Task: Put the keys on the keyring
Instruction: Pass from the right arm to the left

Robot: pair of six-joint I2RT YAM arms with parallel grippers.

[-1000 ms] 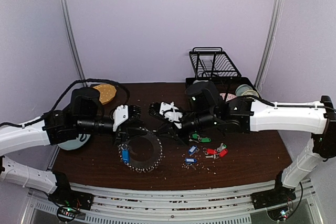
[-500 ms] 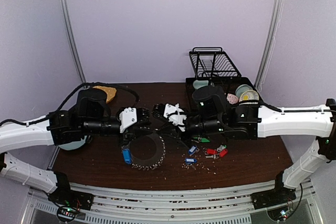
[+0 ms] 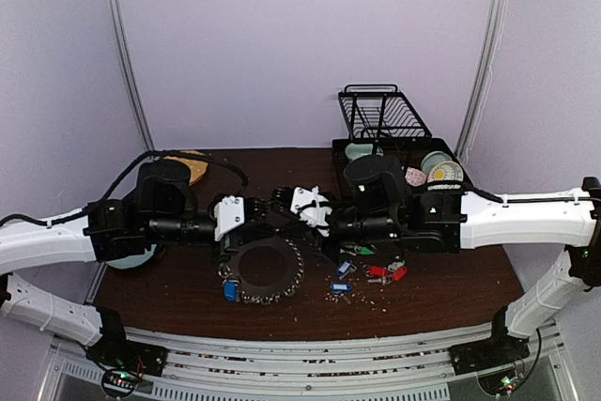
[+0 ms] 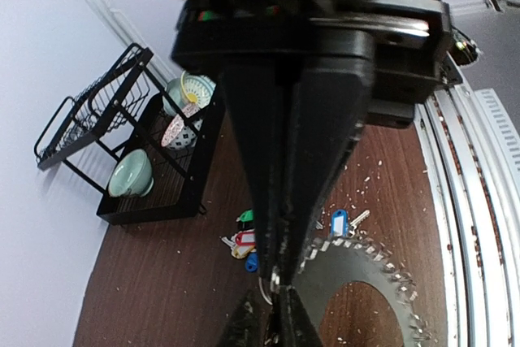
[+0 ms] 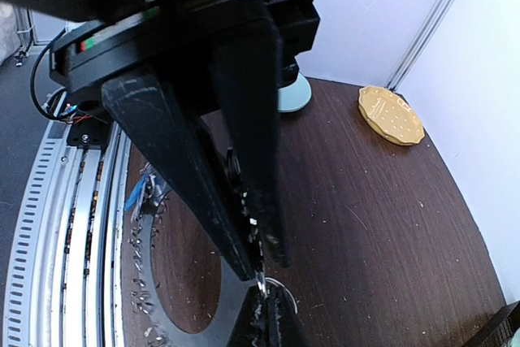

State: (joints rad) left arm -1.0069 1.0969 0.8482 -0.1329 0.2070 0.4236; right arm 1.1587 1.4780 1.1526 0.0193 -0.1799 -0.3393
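Left jaws and right jaws, both clamped shut, pinch the keyring (image 3: 298, 271) at its far edge, likely steadying it for threading keys (image 3: 374, 270).

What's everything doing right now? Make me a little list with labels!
left gripper: shut, tips pinching a small silver link, seemingly part of the keyring
right gripper: shut, tips meeting the left's at the same link
keyring: flat grey loop with small metal pieces along its edge, just below both grippers
blue-tagged key: at the loop's near left edge, seemingly attached
loose keys: green, red and blue tags, on the table to the right of the loop
dish rack: black, at the back right, bowls inside
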